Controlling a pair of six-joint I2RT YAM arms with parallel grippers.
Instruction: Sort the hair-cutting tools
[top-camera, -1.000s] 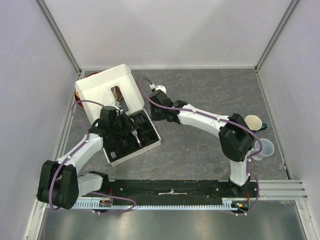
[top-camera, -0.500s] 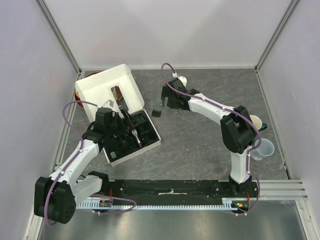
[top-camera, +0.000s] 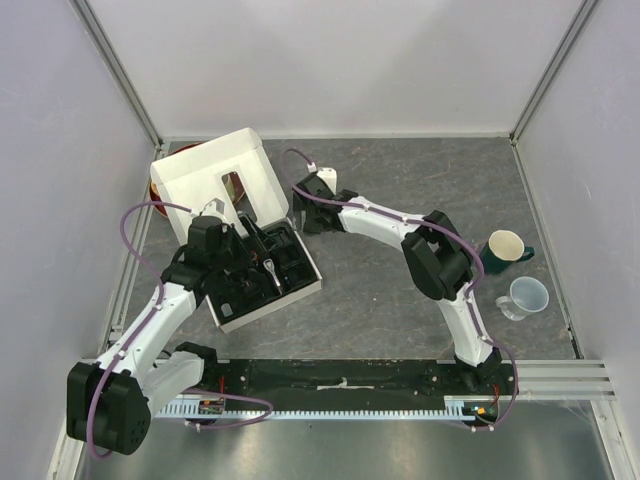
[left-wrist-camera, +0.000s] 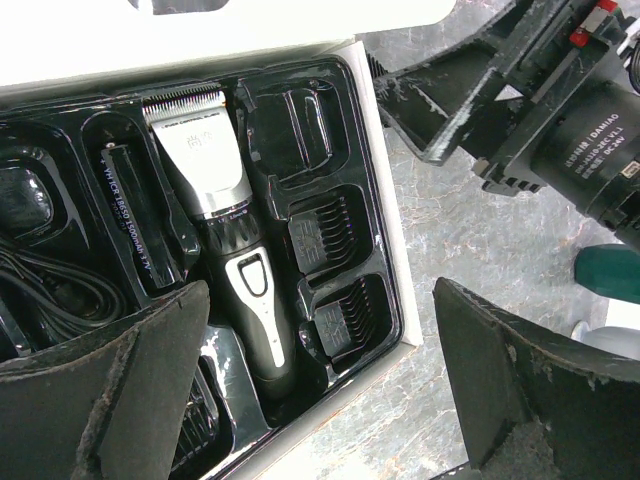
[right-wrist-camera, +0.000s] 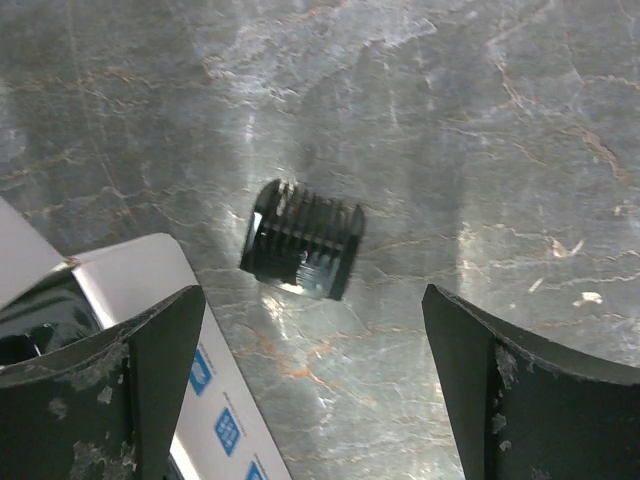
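Right pincer (right-wrist-camera: 310, 335) gapes wide, empty, over small black plastic comb guard (right-wrist-camera: 303, 238); left pincer (left-wrist-camera: 320, 310) equally apart above slim black electric clipper (left-wrist-camera: 225, 240).

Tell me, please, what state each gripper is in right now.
Left gripper: open, holding nothing, over the clipper.
Right gripper: open, holding nothing, above a loose comb guard.

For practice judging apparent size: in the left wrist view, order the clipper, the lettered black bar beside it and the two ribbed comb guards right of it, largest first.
1. clipper
2. lettered black bar
3. upper comb guard and lower comb guard: look alike, unranked.
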